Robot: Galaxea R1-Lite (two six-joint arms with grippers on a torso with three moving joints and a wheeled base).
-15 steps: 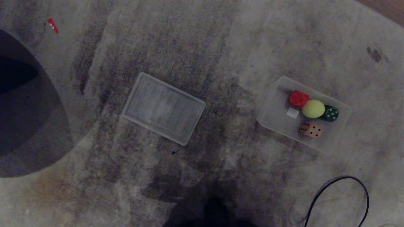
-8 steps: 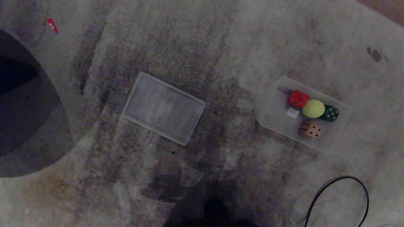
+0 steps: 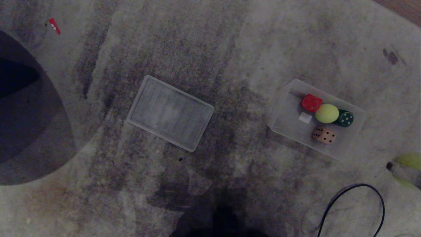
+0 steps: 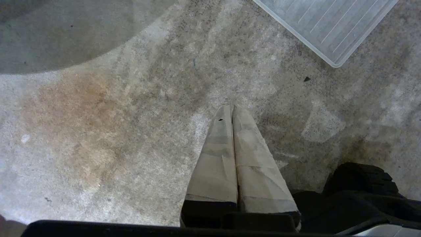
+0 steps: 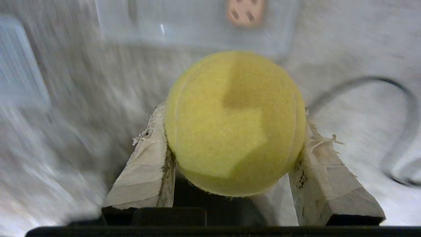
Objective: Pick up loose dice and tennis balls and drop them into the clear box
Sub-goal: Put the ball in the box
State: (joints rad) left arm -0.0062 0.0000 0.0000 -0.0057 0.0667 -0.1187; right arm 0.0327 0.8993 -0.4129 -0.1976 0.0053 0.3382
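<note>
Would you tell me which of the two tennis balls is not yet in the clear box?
The tennis ball clamped in the right gripper; the other tennis ball lies inside the clear box.

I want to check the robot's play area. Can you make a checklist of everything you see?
Surface: stained grey carpet.
Job's things: clear box holds red die, green die, peach die and a tennis ball.
Clutter: flat lid; small red scrap.
Tools: right tool shut on second tennis ball; left tool shut, empty.
Cables: black loop.
Surroundings: dark round shape.
</note>
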